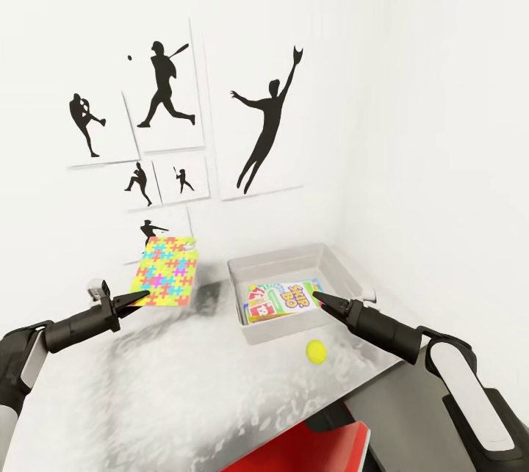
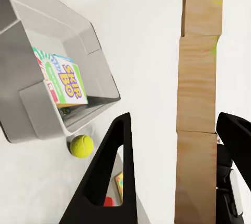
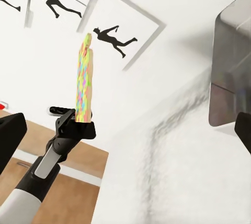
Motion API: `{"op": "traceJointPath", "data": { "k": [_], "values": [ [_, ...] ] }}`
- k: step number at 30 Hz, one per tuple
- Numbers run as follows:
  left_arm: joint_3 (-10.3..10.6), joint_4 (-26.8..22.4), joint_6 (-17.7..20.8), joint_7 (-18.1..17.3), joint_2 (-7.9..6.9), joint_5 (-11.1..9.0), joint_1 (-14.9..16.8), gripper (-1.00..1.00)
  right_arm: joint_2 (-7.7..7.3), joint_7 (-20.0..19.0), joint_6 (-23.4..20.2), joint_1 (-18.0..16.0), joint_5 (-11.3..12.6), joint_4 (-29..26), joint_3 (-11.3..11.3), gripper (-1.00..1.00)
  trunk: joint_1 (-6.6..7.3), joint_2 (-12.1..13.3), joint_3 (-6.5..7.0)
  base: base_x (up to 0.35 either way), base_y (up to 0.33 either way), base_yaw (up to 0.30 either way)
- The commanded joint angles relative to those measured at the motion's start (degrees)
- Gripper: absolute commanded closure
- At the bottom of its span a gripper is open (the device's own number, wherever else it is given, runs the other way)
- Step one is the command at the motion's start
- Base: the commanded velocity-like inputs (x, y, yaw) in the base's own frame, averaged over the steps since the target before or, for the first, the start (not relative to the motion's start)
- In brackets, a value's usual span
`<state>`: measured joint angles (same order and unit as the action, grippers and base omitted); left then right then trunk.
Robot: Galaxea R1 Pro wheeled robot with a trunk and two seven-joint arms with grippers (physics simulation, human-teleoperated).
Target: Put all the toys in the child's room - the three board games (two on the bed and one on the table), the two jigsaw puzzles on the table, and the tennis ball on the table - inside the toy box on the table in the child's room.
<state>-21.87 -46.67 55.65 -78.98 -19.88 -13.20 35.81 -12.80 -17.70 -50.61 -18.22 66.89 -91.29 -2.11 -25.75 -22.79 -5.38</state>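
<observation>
Puzzle (image 1: 166,271) hangs left of centre above the table (image 1: 220,384), its lower edge clamped in the left gripper (image 1: 144,297), and looks thin, light, stiff, best held by that edge; right gripper (image 1: 319,299), open and empty, hovers over the toy box (image 1: 253,263).

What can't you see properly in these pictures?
- Second jigsaw puzzle: in the head view, only the one held up by the left gripper is visible, jigsaw puzzle.
- Games under the Skip-Bo box: the toy box wall hides how many lie below.
- Right gripper: head view makes it look closed to a point at the box; the right wrist view shows it open and empty.
- Tennis ball: fine markings too small.
</observation>
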Motion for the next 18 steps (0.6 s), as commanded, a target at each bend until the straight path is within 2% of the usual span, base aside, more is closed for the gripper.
{"op": "traceJointPath", "data": {
  "k": [1, 18],
  "values": [
    [-0.01, 0.00, 0.56, -0.13, -0.02, -0.07, 0.05, 1.00, -0.03, -0.31, -0.11, -0.06, -0.27, 0.00, -0.01, -1.00, -0.04, -0.13, -0.13, 0.000, 0.000, 0.000],
    [0.02, 0.00, 0.52, -0.13, 0.02, -0.07, 0.05, 1.00, -0.04, -0.31, -0.11, -0.06, -0.27, -0.03, 0.00, -1.00, -0.04, -0.13, -0.13, 0.000, 0.000, 0.000]
  ]
}}
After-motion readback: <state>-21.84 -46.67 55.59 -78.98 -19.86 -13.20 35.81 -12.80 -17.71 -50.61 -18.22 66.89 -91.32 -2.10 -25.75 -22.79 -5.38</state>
